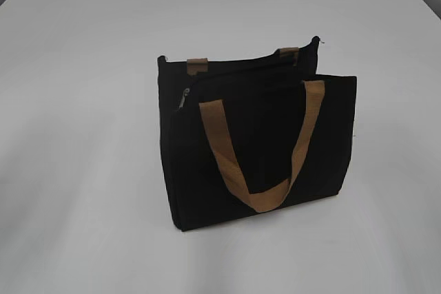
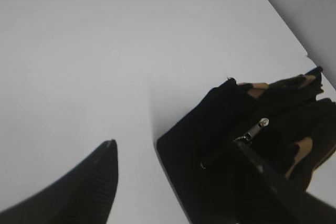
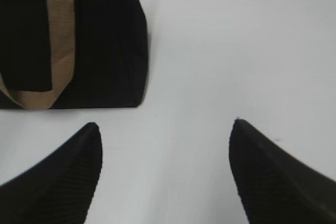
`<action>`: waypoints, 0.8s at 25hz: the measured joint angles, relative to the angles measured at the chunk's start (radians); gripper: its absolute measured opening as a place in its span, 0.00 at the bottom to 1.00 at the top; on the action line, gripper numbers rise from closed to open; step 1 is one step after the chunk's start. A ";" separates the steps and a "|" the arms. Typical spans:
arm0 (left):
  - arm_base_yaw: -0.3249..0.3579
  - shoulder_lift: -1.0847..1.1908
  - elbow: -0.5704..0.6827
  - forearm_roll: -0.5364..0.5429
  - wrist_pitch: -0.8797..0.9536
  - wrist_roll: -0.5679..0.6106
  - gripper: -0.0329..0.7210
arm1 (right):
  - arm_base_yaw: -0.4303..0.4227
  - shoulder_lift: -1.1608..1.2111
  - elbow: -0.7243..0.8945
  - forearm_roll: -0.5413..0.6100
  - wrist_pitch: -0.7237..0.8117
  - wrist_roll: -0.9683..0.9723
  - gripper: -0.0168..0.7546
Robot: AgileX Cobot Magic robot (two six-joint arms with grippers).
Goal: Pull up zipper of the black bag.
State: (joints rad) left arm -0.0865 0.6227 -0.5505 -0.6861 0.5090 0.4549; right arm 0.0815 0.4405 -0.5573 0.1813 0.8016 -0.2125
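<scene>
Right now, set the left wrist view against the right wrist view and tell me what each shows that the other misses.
Only the left wrist view shows the zipper, its silvery pull lying along the bag's top edge, and the tan strap tabs at the far rim. Only the right wrist view shows the front handle hanging in a loop down the bag's side. Both show the black bag standing on the white table, and open fingers apart from the bag: the left gripper and the right gripper.

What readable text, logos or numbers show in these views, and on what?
None readable in any view.
Black bag: plain fabric, no print or label showing.
Tan handle: plain webbing, no text.
Zipper pull: too small to show any marking.
White table: bare of markings.
</scene>
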 joint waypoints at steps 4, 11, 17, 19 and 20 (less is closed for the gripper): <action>-0.016 0.309 -0.001 -0.385 -0.016 0.468 0.73 | 0.064 0.187 -0.053 0.057 -0.041 -0.074 0.77; -0.142 0.703 -0.003 -0.729 0.010 0.925 0.74 | 0.153 0.510 -0.184 0.105 -0.082 -0.180 0.77; -0.247 0.877 -0.010 -0.935 0.011 1.164 0.74 | 0.230 0.679 -0.273 0.107 -0.172 -0.199 0.77; -0.280 0.919 -0.023 -0.973 0.009 1.227 0.74 | 0.255 0.729 -0.296 0.108 -0.199 -0.203 0.77; -0.296 0.940 -0.031 -0.989 0.006 1.241 0.74 | 0.264 0.749 -0.311 0.108 -0.210 -0.205 0.77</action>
State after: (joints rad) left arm -0.3821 1.5631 -0.5813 -1.6750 0.5154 1.6960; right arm 0.3459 1.1895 -0.8686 0.2896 0.5915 -0.4178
